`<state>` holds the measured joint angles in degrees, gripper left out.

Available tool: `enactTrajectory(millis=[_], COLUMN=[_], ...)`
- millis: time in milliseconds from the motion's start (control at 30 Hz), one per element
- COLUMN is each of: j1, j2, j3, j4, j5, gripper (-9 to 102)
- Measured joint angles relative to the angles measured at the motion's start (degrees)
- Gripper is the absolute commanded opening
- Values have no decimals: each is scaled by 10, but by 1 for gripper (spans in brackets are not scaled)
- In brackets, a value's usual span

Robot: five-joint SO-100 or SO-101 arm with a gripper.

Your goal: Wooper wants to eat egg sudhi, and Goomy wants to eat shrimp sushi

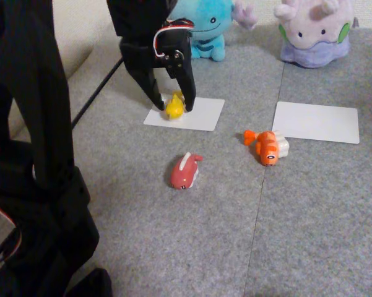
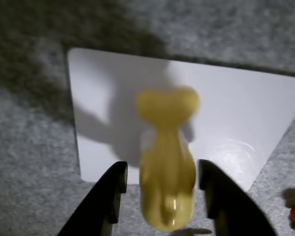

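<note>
Black pincer [image 1: 171,106] lowered over left white card [image 1: 184,114] in fixed view, jaws slightly apart on either side of yellow egg sudhi [image 1: 174,106]. In wrist view, egg sudhi [image 2: 167,162] between both fingers [image 2: 113,196], blurred, over near edge of white card [image 2: 235,123]; contact with fingers not clear. Wooper [image 1: 207,28] behind that card. Goomy [image 1: 314,31] at back right, behind second white card [image 1: 317,122]. Shrimp sushi [image 1: 267,146] on grey mat [image 1: 309,216], just left of second card. Red-and-white toy [image 1: 185,171] nearer front.
</note>
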<state>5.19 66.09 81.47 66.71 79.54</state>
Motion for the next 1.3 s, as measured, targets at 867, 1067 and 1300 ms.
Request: enactTrajectory(millis=[867,1067,1300], j1=[191,285,330], j2=[271,217,121], j3=[-1,-1,-1], j4=[149,185,183], j5=[-169,-403,-496], gripper=[34,35,35])
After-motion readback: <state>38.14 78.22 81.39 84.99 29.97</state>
